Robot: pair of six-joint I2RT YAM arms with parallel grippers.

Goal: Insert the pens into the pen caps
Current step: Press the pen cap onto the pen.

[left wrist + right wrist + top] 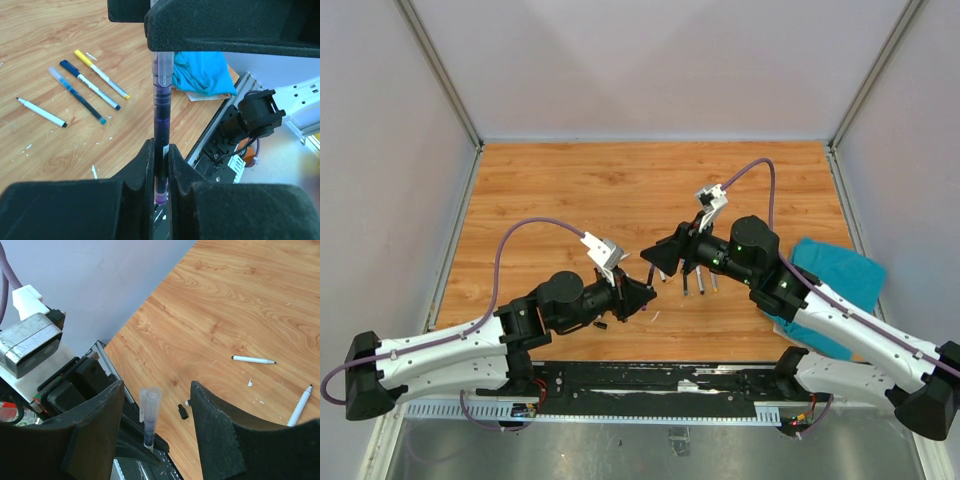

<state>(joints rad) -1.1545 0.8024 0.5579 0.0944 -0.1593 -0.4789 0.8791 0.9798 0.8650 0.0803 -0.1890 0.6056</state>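
My left gripper (160,150) (642,293) is shut on a purple pen (161,125) that stands upright between its fingers. A clear pen cap (150,401) (162,67) sits over the pen's top end. My right gripper (156,385) (656,260) is open, with one finger on each side of that cap and a gap on both sides. Several more pens (82,87) (700,282) lie side by side on the wooden table, three of them capped. A small black pen cap (183,411) lies loose on the table, and two uncapped white pens (252,359) lie farther off.
A crumpled teal cloth (835,275) (202,72) lies at the right side of the table beside the right arm. The black base rail (650,380) runs along the near edge. White scraps (94,171) dot the wood, and grey walls enclose the table.
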